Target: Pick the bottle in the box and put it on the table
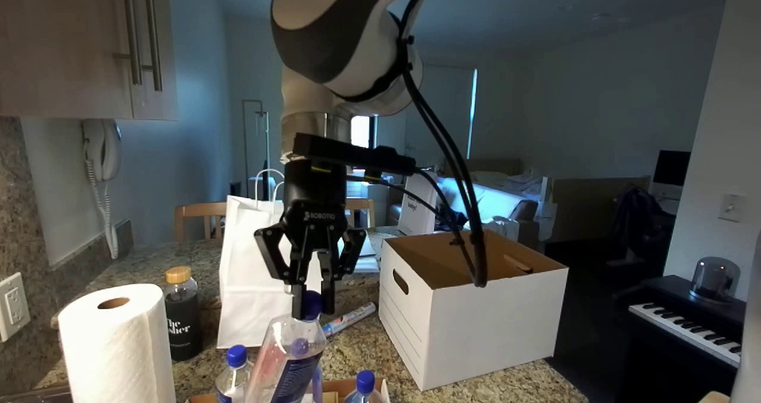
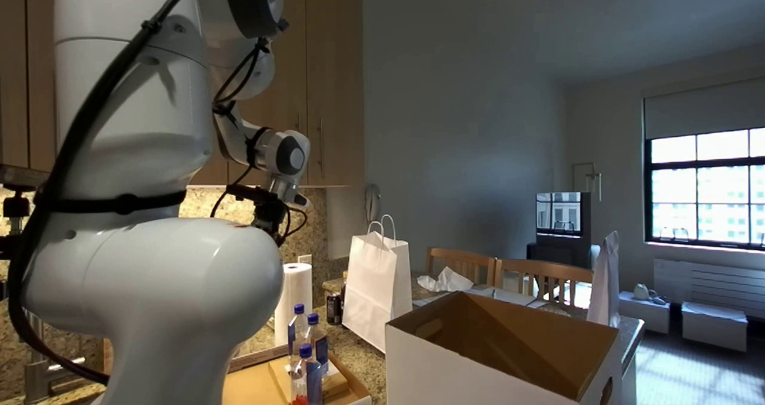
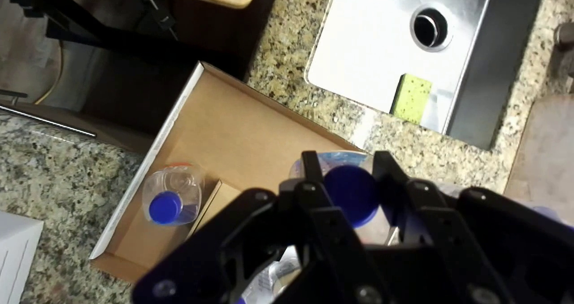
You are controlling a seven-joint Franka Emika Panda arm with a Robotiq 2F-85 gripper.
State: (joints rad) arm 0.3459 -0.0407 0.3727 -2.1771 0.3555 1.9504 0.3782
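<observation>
A clear bottle (image 1: 286, 355) with a blue cap hangs tilted under my gripper (image 1: 313, 307), whose fingers are shut around the cap. In the wrist view that cap (image 3: 352, 196) sits between the two fingertips of the gripper (image 3: 346, 160). The bottle's lower end runs out of frame, so whether it touches anything below cannot be seen. The arm hides my fingers and this bottle in an exterior view. To the side stands the large box (image 1: 493, 331), white outside and brown inside, open at the top. It rests on the speckled granite table (image 1: 357, 355).
Blue-capped bottles (image 1: 365, 385) stand in a shallow cardboard tray (image 3: 233, 111) under the gripper. Around it are a paper towel roll (image 1: 116, 343), a dark bottle (image 1: 183, 326) with a wooden lid, a white paper bag (image 2: 376, 285) and a sink (image 3: 372, 39).
</observation>
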